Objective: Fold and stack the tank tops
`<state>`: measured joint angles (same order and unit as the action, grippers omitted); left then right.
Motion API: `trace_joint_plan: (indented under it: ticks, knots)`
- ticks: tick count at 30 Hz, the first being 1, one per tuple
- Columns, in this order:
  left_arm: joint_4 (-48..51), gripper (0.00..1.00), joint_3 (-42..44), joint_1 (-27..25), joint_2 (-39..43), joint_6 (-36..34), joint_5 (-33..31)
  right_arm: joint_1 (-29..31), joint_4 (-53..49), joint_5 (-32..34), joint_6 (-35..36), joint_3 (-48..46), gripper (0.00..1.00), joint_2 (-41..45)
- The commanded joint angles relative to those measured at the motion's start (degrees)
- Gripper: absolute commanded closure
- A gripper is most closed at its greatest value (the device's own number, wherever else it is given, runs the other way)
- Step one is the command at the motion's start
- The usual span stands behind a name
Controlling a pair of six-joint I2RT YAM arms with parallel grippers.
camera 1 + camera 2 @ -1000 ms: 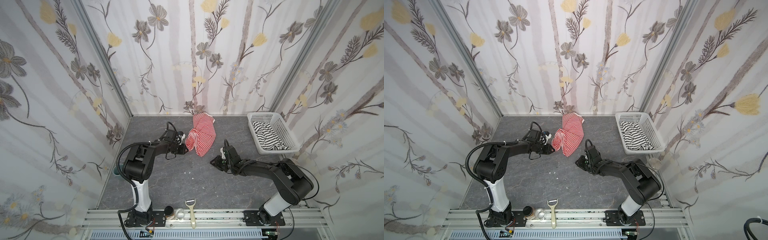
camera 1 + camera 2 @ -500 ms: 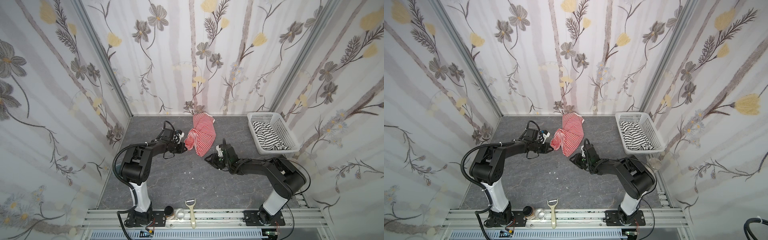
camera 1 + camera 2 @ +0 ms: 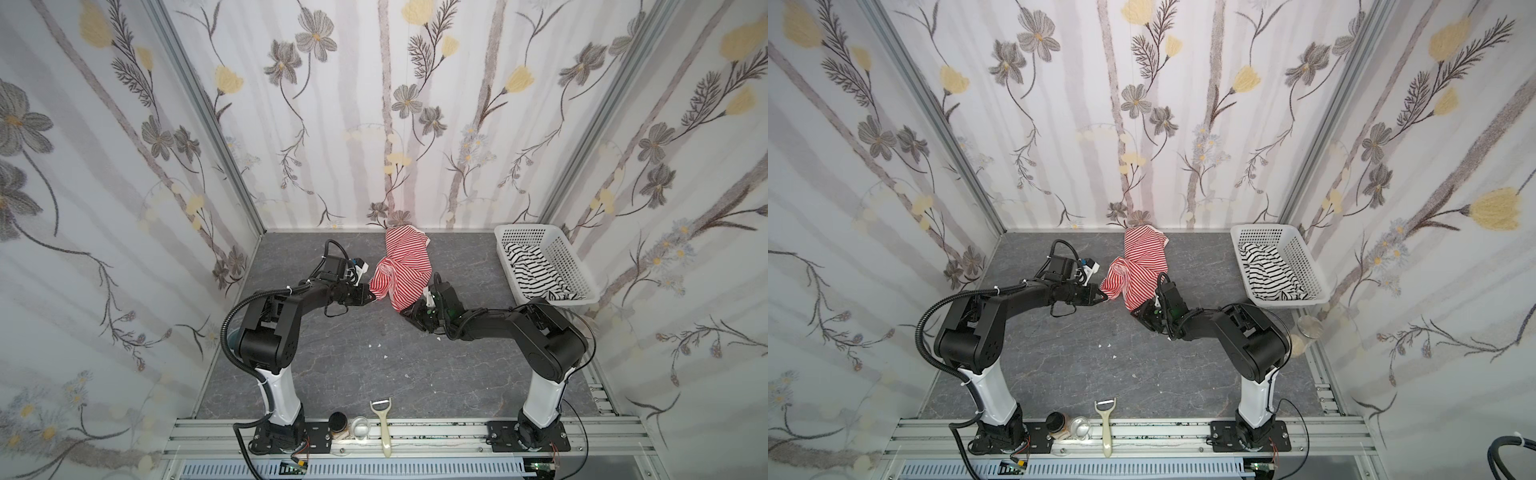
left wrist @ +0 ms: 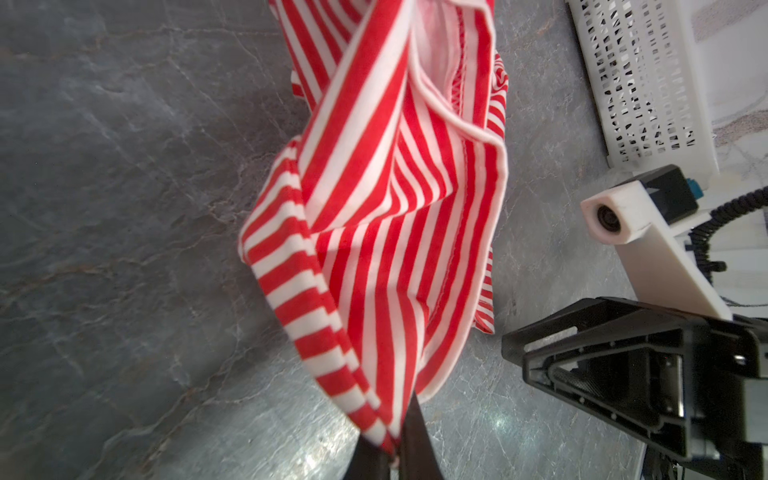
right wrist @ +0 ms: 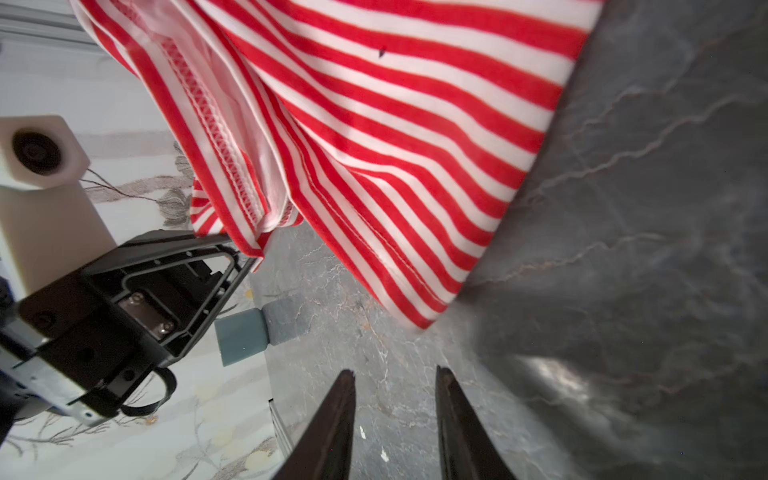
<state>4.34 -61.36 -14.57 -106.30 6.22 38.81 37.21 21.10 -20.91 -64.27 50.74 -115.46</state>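
Left hand (image 4: 392, 440) pinches red-striped top (image 4: 374, 208) — tips hidden in cloth; right hand (image 5: 395, 370) parted, empty

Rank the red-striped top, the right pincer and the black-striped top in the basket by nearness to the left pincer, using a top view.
1. The red-striped top: clamped in the left pincer itself.
2. The right pincer: just to its right, open, gripping nothing.
3. The black-striped top: far right, inside the white basket.
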Motion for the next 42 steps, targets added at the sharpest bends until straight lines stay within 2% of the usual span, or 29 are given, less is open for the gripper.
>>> trace_joint_plan:
  ticks: [1, 11, 25, 30, 35, 39, 42]
  knots:
    - [-0.30, 1.00, -0.07, 0.15, 0.64, -0.20, 0.34, 2.63, -16.53, 9.42, 7.61, 6.56, 0.65, -0.88]
    - [-0.29, 1.00, 0.28, 0.20, 2.10, -0.16, 0.80, 4.27, -29.36, 21.81, 8.37, 13.34, 0.63, -4.16]
    - [-0.21, 1.00, 1.79, 0.16, 5.37, -0.59, 1.29, 3.41, -41.29, 33.35, 11.25, 21.86, 0.63, -9.70]
    - [-0.14, 1.00, 1.95, 0.18, 5.70, -0.43, 1.10, 4.07, -42.35, 33.55, 13.10, 21.99, 0.66, -9.52]
    - [-0.04, 1.00, 1.87, 0.18, 6.02, -0.10, 0.89, 4.19, -43.78, 35.23, 13.96, 20.83, 0.71, -9.13]
    - [0.14, 1.00, 2.03, 0.15, 6.52, -0.22, 1.18, 2.99, -44.25, 37.10, 15.49, 19.11, 0.88, -7.95]
    - [1.30, 1.00, 2.00, 0.16, 6.72, -1.10, 2.06, 1.70, -44.86, 38.97, 17.42, 17.73, 0.94, -6.36]
